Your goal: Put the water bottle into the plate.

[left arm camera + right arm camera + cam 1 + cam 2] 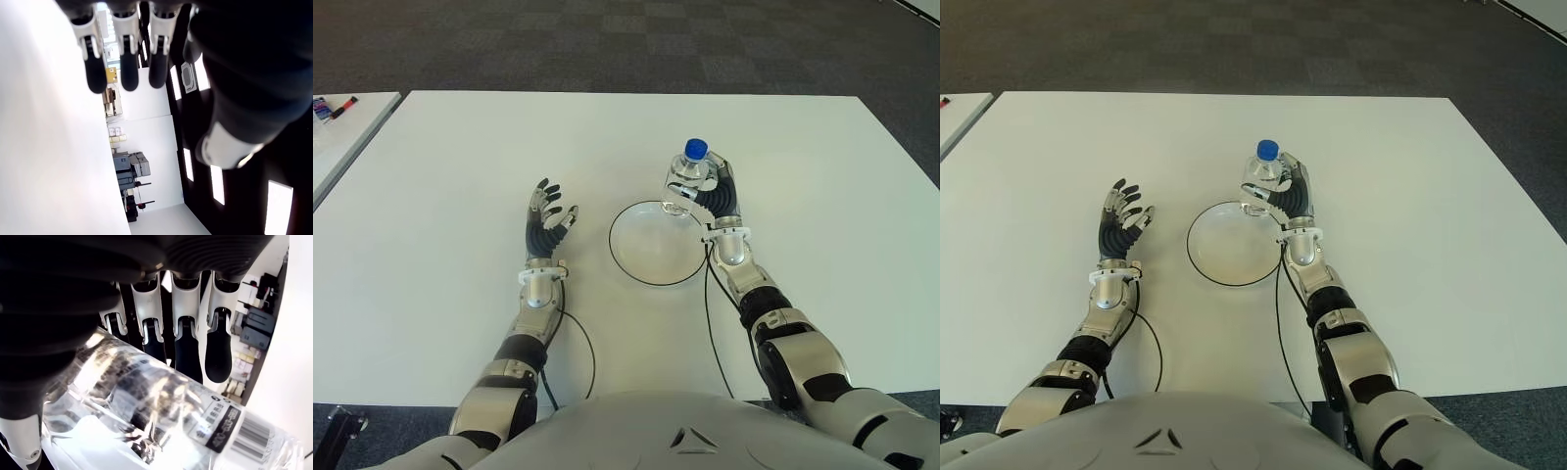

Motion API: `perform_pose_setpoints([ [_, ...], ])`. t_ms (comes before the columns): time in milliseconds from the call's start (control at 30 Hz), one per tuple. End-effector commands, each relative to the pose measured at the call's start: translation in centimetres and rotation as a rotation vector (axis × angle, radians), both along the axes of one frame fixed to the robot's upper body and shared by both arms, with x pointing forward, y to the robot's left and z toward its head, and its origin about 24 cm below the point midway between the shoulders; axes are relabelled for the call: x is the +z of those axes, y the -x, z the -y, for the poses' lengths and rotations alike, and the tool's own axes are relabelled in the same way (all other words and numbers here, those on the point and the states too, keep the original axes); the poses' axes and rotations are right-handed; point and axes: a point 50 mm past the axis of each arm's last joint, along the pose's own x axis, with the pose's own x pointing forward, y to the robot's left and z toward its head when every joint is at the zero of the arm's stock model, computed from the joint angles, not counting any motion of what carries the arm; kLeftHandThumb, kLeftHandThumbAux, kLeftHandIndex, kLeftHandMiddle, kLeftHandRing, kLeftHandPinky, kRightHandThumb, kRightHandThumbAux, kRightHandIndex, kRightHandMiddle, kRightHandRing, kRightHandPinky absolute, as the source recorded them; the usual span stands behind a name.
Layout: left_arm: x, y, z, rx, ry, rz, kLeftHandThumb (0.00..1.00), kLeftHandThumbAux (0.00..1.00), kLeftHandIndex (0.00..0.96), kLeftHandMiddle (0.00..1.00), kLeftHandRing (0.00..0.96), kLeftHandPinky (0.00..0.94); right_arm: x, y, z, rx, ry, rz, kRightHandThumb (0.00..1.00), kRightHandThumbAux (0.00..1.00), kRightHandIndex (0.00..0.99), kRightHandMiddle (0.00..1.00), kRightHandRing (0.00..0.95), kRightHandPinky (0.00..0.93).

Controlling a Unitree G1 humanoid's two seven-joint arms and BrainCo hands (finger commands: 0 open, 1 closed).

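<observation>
A clear water bottle (689,172) with a blue cap stays upright in my right hand (715,196), which is shut on it; its base is over the far right rim of the plate (651,253). The right wrist view shows the bottle (146,411) close up, with my fingers (186,347) wrapped round it. The plate is a shallow white dish with a dark rim, lying on the white table (460,157) just in front of me. My left hand (548,217) shows to the left of the plate, fingers spread and holding nothing.
A second white table (342,137) stands at the far left with small items (333,106) on it. Dark carpet lies beyond the table's far edge. Thin black cables (710,323) run from both wrists back toward my body.
</observation>
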Motion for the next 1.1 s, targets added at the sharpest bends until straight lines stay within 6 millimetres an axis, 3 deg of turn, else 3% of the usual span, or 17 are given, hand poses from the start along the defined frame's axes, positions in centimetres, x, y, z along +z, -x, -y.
perform_pose_setpoints([
  [33, -1.1, 0.8, 0.2, 0.005, -0.012, -0.062, 0.288, 0.759, 0.108, 0.197, 0.220, 0.268, 0.7, 0.4, -0.4, 0.021, -0.011, 0.047, 0.838, 0.684, 0.377, 0.538, 0.641, 0.638],
  [567, -1.0, 0.7, 0.6, -0.015, 0.005, -0.058, 0.316, 0.781, 0.109, 0.203, 0.221, 0.276, -0.8, 3.0, -1.0, 0.046, 0.008, 0.022, 0.838, 0.683, 0.380, 0.539, 0.637, 0.623],
  [1100, -0.6, 0.7, 0.9, -0.023, 0.014, -0.038, 0.334, 0.832, 0.112, 0.199, 0.207, 0.261, -1.4, 4.0, -1.3, 0.066, -0.012, 0.008, 0.839, 0.682, 0.390, 0.506, 0.582, 0.549],
])
